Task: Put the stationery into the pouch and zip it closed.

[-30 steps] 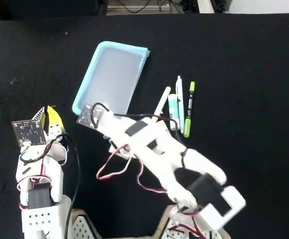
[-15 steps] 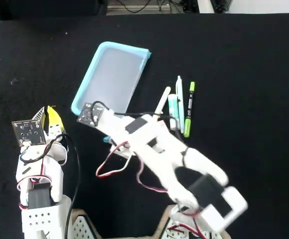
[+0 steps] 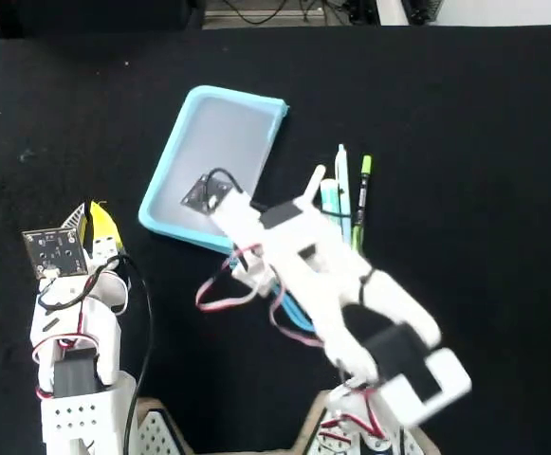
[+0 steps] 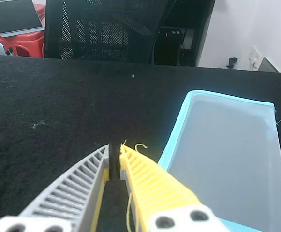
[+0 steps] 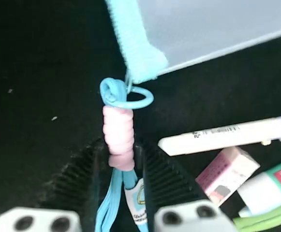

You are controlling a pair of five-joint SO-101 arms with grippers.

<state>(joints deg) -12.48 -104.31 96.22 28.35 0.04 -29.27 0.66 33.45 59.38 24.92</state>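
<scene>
The pouch (image 3: 223, 142) lies left of centre in the high view, long axis slanting from upper right to lower left; its zip pull (image 5: 118, 128), a ribbed pink bead on blue cord, is clamped in the right hand (image 5: 118, 152), and the zip teeth (image 5: 130, 41) run straight on away from that hand, so any pull must follow that line; the pouch is flat, frosted soft plastic with sky-blue trim; slim pens (image 3: 342, 180) and a blocky eraser (image 5: 225, 171) lie outside, right of the arm; the left hand (image 4: 113, 154), jaws together and empty, sits by the pouch's lower-left corner; the tabletop (image 3: 465, 142) is matt black.
</scene>
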